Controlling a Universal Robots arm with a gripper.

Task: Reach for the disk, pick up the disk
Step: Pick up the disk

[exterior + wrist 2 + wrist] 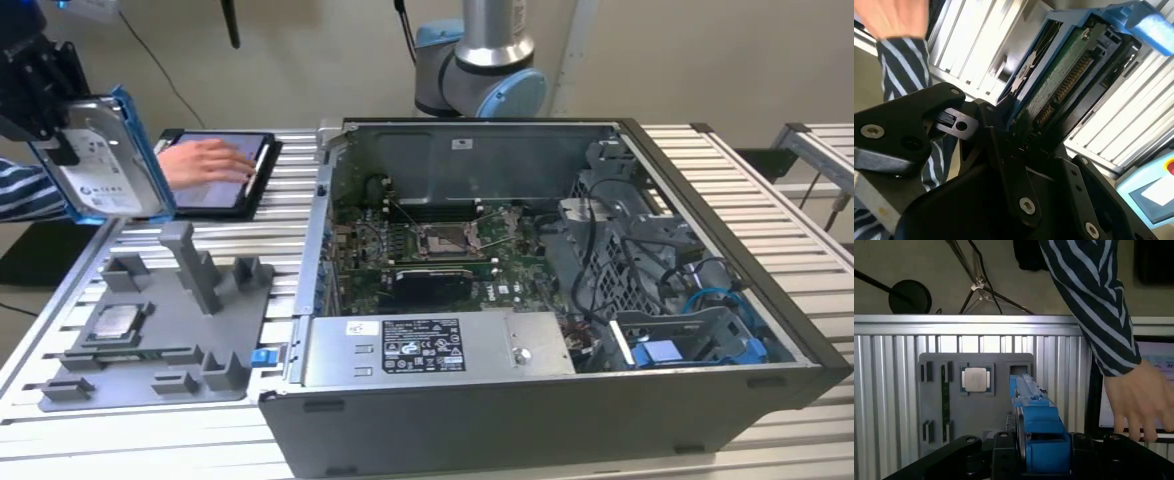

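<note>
One silver, white-labelled, blue-framed disk (104,165) hangs upright above the table, clamped in the gripper (51,125).

The ribbed table (754,185) bears a grey fixture (140,385), a tablet (214,199) and an open computer (534,425).

I saw the disk (110,170) up in the hand (1041,452), over the table (774,190) at the exterior view's far left. The fixture tray (147,330) sat below, with the chip (114,322) in a pocket. The tablet (220,197) lay behind the tray, and the computer case (534,425) stood on the exterior view's right.
</note>
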